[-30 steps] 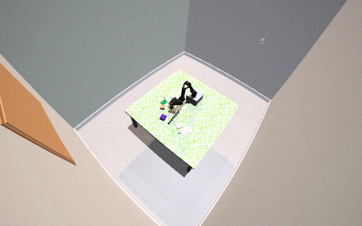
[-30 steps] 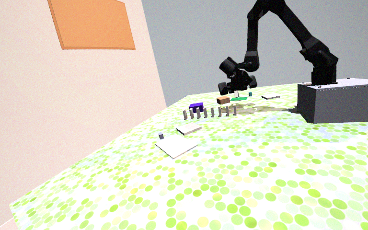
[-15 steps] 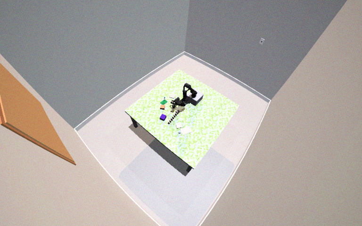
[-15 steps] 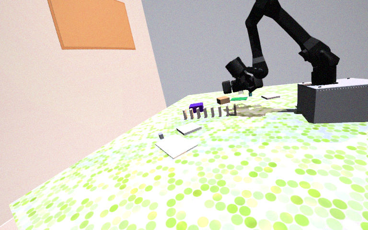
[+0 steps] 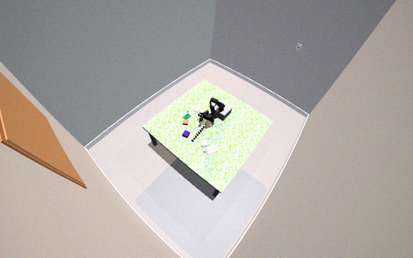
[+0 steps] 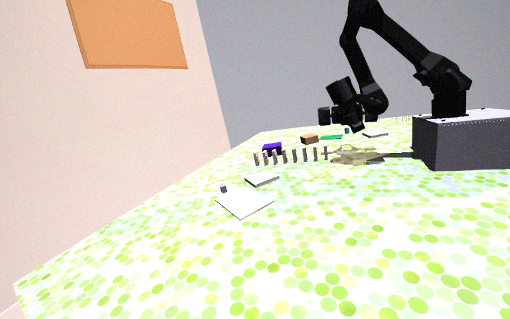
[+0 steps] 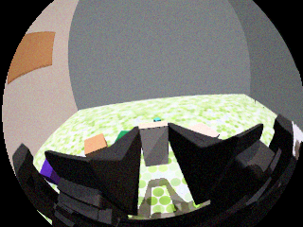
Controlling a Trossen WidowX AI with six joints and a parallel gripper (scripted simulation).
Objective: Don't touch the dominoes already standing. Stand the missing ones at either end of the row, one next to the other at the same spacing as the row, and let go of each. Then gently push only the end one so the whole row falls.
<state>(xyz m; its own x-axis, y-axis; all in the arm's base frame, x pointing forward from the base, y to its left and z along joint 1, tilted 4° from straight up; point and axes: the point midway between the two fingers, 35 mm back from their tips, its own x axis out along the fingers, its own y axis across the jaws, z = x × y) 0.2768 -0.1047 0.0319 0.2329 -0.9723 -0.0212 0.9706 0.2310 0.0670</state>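
Note:
A row of several dominoes [image 5: 198, 134] [image 6: 295, 155] stands upright and evenly spaced on the table. My gripper [image 6: 357, 127] [image 7: 152, 129] is shut on a grey domino with a pale top edge [image 7: 155, 146]. In the wrist view this domino shows between the fingertips, roughly upright. In the exterior view the gripper is above the table, a little beyond the row's right end, on the side toward the robot base; the held domino cannot be made out there. No other loose domino can be made out.
A purple block [image 5: 186, 134] [image 6: 272, 149] and an orange block [image 6: 309, 138] [image 7: 96, 144] lie behind the row. A green sheet [image 6: 331, 137], a small teal block [image 6: 346, 130] and a white slab [image 6: 374, 133] lie farther back. Two white slabs [image 6: 261, 177] [image 6: 244, 203] and a small grey block [image 6: 222, 188] lie in front.

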